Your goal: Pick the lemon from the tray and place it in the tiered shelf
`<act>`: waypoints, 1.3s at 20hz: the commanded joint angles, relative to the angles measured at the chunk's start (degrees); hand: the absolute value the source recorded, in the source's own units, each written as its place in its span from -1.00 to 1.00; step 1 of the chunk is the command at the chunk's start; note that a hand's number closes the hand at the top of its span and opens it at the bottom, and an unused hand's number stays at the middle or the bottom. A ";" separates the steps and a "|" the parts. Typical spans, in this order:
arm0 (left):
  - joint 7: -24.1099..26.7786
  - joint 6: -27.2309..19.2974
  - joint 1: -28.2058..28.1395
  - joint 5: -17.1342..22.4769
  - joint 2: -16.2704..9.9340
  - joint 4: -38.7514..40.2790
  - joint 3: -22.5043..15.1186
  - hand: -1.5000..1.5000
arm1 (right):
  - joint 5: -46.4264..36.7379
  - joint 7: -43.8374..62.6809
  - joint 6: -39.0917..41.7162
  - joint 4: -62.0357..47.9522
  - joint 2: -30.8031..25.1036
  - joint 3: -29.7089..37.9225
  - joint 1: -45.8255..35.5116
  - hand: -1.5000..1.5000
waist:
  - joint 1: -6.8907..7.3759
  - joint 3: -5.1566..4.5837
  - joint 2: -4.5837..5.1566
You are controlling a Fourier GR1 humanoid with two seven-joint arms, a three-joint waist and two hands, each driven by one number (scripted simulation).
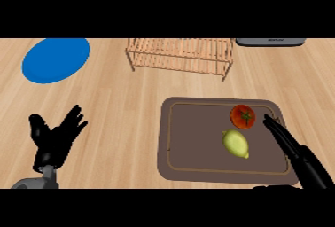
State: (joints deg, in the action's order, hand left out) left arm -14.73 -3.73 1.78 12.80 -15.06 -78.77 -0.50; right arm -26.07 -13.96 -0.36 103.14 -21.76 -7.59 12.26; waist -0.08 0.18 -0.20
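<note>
A yellow lemon [236,143] lies on the brown tray [193,146], right of its middle, with a red tomato [243,116] just behind it. My right hand [296,153] reaches in over the tray's right edge, fingers straight, a short way right of the lemon and not touching it. The wooden slatted tiered shelf [181,55] stands at the back, beyond the tray. My left hand [56,135] rests open at the lower left, fingers up, far from the tray.
A blue plate [56,59] lies at the back left. A dark grey object [271,41] sits at the back right edge. Bare wooden counter [118,111] lies between the tray and the shelf.
</note>
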 commanded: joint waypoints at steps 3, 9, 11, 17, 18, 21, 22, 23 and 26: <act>-3.48 -1.06 0.84 -1.62 2.70 -0.57 0.32 0.00 | -3.01 1.61 0.85 0.41 3.40 0.35 -1.04 -1.00 | -0.04 -0.17 0.16; -1.40 1.46 -1.80 -2.86 2.44 -1.17 1.37 0.00 | -9.81 4.82 -2.19 -2.30 7.81 -1.61 -2.84 -1.00 | 0.07 -0.18 0.17; 1.85 1.26 -0.94 -4.14 3.78 2.26 0.82 0.00 | -10.57 1.11 -5.26 -10.27 9.35 -0.71 -5.51 -1.00 | 0.15 -0.17 0.22; -3.35 -0.26 1.00 -5.06 4.95 -0.38 1.13 0.00 | -14.45 -0.65 -9.20 -15.78 12.01 -0.16 -8.70 -1.00 | 0.14 -0.16 0.20; -1.04 2.10 -2.36 -4.56 4.38 -1.57 1.20 0.00 | -15.36 -0.81 -10.31 -17.05 13.06 -0.79 -8.87 -1.00 | 0.23 -0.16 0.19; -2.87 3.98 1.08 -3.81 2.68 1.03 3.88 0.00 | -11.41 -1.27 -6.27 -15.75 12.17 2.02 -11.57 -1.00 | 0.08 -0.17 0.19; 0.38 3.15 -2.16 -4.79 4.57 0.82 2.93 0.00 | -10.42 -3.35 -5.29 -18.68 10.43 4.14 -13.11 -1.00 | 0.17 -0.17 0.20; 0.59 3.40 -0.64 -4.55 4.67 2.08 3.04 0.00 | -12.18 1.37 -5.02 -15.77 12.92 1.53 -15.31 -1.00 | 0.16 -0.18 0.20; -2.32 4.56 2.21 -4.11 2.21 3.20 5.38 0.00 | -12.43 -5.70 -9.35 -23.65 14.20 2.54 -15.35 -1.00 | 0.17 -0.17 0.24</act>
State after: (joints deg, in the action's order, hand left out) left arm -15.63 -0.63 2.27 8.39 -11.52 -78.75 3.23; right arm -37.98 -16.38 -7.02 85.53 -9.78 -5.16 -0.52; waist 0.00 0.03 -0.41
